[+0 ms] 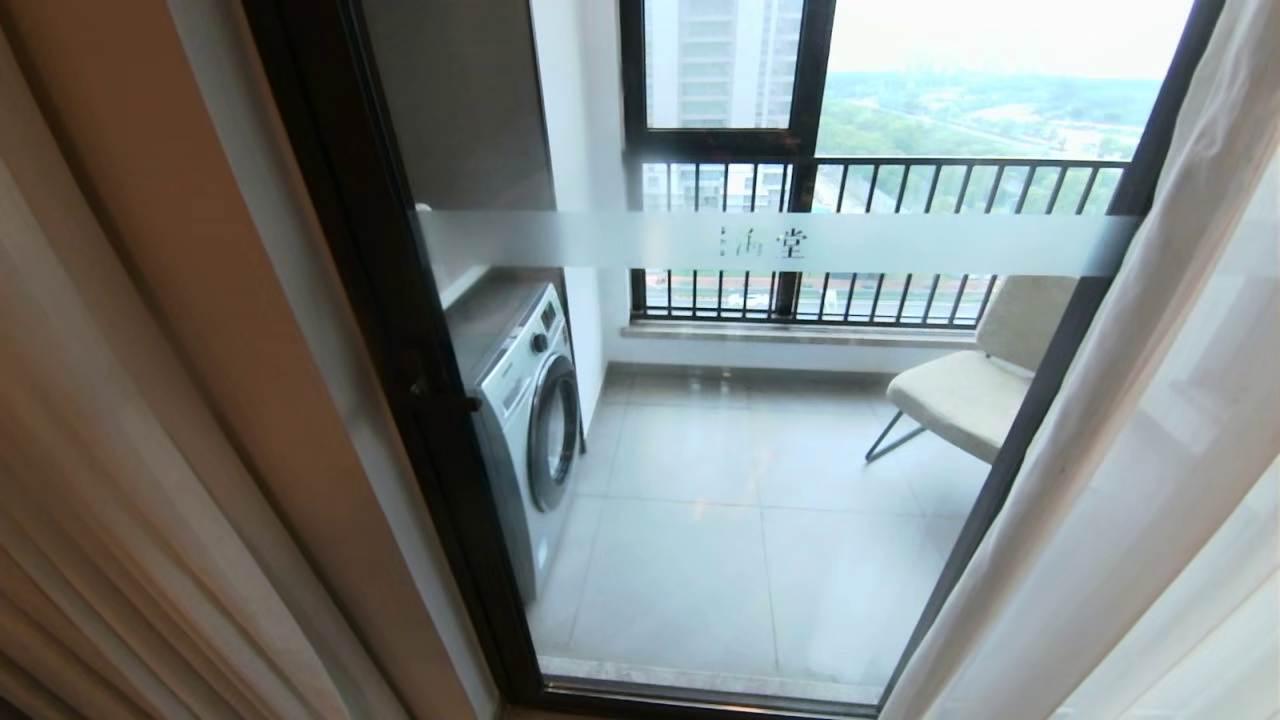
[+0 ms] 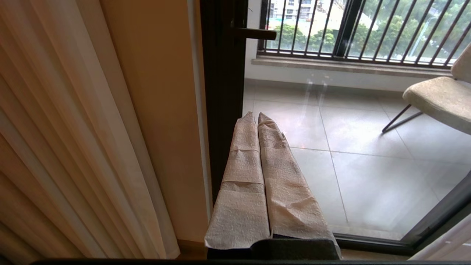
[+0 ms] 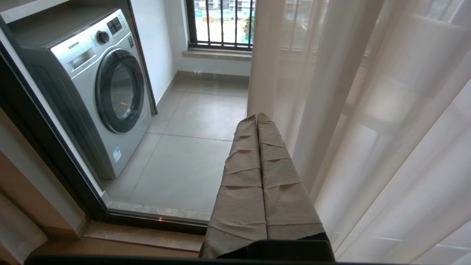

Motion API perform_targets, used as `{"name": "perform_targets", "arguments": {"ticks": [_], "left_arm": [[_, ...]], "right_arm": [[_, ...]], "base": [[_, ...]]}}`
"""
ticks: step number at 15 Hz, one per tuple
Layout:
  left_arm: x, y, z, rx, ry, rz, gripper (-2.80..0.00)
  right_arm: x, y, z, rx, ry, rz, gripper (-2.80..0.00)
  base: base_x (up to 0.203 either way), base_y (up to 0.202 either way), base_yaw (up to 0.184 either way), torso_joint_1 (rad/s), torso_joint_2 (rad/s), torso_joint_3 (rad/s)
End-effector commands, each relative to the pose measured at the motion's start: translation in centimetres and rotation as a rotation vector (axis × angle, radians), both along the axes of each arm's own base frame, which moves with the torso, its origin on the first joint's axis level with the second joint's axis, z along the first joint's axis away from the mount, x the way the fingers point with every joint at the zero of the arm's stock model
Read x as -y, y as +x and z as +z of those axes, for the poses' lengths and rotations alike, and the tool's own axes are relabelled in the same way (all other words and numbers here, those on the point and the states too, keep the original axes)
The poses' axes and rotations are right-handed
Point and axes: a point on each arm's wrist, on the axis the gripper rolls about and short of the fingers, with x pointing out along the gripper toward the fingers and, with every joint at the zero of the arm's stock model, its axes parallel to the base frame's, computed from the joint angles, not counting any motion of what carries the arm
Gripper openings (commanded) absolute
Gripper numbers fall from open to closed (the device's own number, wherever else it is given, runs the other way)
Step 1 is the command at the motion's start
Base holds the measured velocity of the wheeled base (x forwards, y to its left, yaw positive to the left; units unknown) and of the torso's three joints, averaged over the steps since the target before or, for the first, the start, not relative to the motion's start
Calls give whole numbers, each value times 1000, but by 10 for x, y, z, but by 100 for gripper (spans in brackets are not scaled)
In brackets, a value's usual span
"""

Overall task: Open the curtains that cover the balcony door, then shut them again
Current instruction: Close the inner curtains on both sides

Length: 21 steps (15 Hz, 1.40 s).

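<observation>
Curtains hang at both sides of the balcony door [image 1: 760, 430], leaving its glass uncovered across the middle: the thick beige drape [image 1: 110, 480] is gathered in pleats at the left edge of the door frame, and the thin white sheer [image 1: 1130, 470] hangs over the right edge, with a black frame bar showing through it. I judge the drape heavy and soft, likely to drag rather than glide, so I would pinch a full pleat at its inner edge. I judge the sheer light, slippery and easily snagged; it wants a gentle pinch on a gathered fold at its inner hem. Both layers are floor-length and pleated; the drape is opaque woven cloth, the sheer see-through. My left gripper [image 2: 254, 119] points at the dark door frame just beside the drape, its cloth-wrapped fingers pressed together and holding nothing. My right gripper [image 3: 257, 118] sits just beside the sheer, fingers likewise together and empty.
</observation>
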Motion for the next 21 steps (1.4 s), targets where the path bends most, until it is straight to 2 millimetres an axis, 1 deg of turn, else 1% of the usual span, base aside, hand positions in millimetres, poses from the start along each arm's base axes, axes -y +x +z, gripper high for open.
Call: {"name": "perform_targets", "arguments": {"ticks": [1,10,12,21], "left_arm": [[0,0,0,0,-1,1,-280],[0,0,0,0,-1,0,-280],[0,0,0,0,-1,0,-280],[0,0,0,0,-1,0,-280]], "right_arm": [[0,0,0,0,-1,2,-280],[0,0,0,0,-1,2,-280],[0,0,0,0,-1,0,-280],[0,0,0,0,-1,2,-280]], "base": [[0,189,-33,-2,7,2],[0,190,-4,3,2,3],[0,136,1,2,2,3],[0,0,0,0,0,0]]}}
